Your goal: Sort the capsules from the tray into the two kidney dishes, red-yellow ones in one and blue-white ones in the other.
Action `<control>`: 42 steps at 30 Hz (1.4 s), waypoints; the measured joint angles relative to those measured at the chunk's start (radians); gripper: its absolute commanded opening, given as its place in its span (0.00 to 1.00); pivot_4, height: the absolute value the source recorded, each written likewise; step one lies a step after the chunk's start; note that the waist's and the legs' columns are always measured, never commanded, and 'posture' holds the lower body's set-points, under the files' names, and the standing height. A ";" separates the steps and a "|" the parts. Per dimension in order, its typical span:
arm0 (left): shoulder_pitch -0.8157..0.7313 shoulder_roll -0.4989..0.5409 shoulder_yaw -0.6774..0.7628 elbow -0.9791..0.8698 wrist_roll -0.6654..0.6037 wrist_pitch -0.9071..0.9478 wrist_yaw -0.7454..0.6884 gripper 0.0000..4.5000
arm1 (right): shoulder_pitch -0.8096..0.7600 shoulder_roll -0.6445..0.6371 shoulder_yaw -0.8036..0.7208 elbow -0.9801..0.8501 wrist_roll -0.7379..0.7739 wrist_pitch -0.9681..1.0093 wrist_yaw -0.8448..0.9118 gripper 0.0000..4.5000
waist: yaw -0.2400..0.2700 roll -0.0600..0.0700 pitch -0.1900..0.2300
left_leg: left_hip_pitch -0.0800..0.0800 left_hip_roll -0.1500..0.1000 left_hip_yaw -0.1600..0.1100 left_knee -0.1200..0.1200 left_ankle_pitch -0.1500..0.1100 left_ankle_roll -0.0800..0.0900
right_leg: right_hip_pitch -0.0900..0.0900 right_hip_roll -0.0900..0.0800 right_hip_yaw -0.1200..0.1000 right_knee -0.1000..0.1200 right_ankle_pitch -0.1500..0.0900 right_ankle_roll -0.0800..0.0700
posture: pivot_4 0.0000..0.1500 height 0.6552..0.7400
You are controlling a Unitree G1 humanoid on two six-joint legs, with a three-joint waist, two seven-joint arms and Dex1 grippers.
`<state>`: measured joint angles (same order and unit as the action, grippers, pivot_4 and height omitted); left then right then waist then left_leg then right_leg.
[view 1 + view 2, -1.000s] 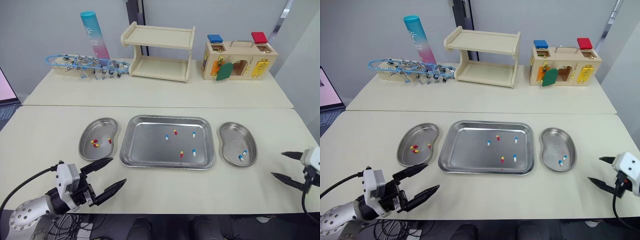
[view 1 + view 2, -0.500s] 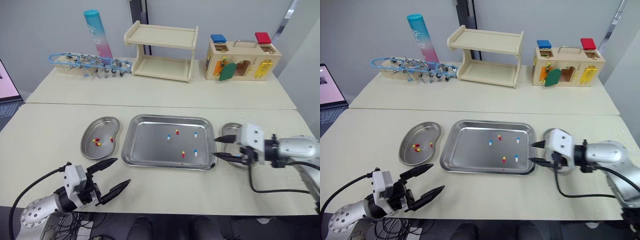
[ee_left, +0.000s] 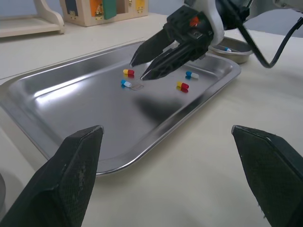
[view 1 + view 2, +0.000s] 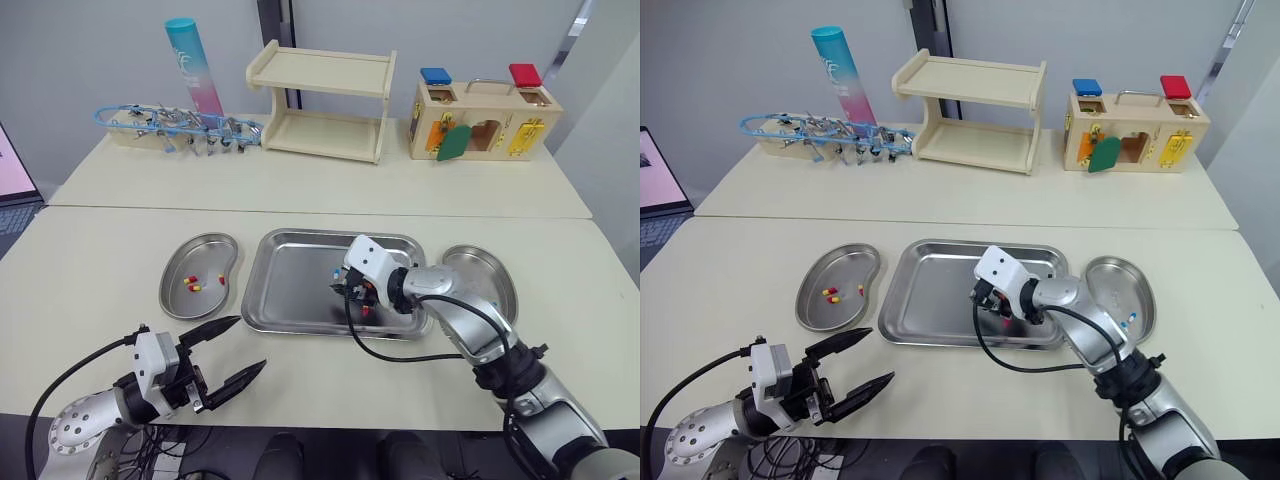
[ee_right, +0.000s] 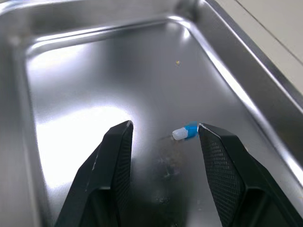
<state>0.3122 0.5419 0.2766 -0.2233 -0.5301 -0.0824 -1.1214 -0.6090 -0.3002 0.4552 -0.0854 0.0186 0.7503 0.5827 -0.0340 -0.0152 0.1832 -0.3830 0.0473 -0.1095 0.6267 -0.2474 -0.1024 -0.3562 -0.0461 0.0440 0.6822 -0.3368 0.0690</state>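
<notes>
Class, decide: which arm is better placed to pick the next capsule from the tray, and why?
Right. The right gripper is open just above the tray, with a blue-white capsule right by it. The left gripper, also open, hangs over the table, off the tray.
</notes>
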 measured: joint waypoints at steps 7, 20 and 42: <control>-0.001 0.000 -0.006 0.000 0.001 -0.011 0.004 1.00 | -0.008 0.080 -0.003 0.075 -0.024 0.032 -0.062 0.53 | -0.002 0.000 0.000 | 0.000 0.000 0.000 0.000 0.000 0.000 | -0.001 0.000 0.000 0.000 0.000 0.000 | 1.00 1.00; -0.001 0.000 -0.011 0.000 0.005 -0.013 0.019 1.00 | -0.041 0.132 -0.011 0.146 -0.037 0.017 -0.080 0.40 | -0.007 0.000 0.000 | 0.000 0.000 0.000 -0.001 0.000 0.000 | -0.001 0.000 0.000 0.000 0.000 0.000 | 1.00 1.00; -0.010 0.006 -0.027 -0.002 0.022 -0.016 0.010 1.00 | -0.036 0.045 0.000 0.057 -0.032 -0.039 0.054 0.00 | -0.009 0.001 0.001 | -0.001 0.000 0.000 -0.001 0.000 0.000 | -0.002 0.000 0.000 0.000 0.000 0.000 | 1.00 1.00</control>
<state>0.3026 0.5475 0.2499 -0.2248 -0.5081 -0.0980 -1.1110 -0.6448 -0.2548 0.4554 -0.0288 -0.0131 0.7112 0.6367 -0.0431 -0.0143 0.1838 -0.3840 0.0473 -0.1095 0.6255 -0.2475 -0.1022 -0.3578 -0.0461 0.0444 0.6818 -0.3368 0.0691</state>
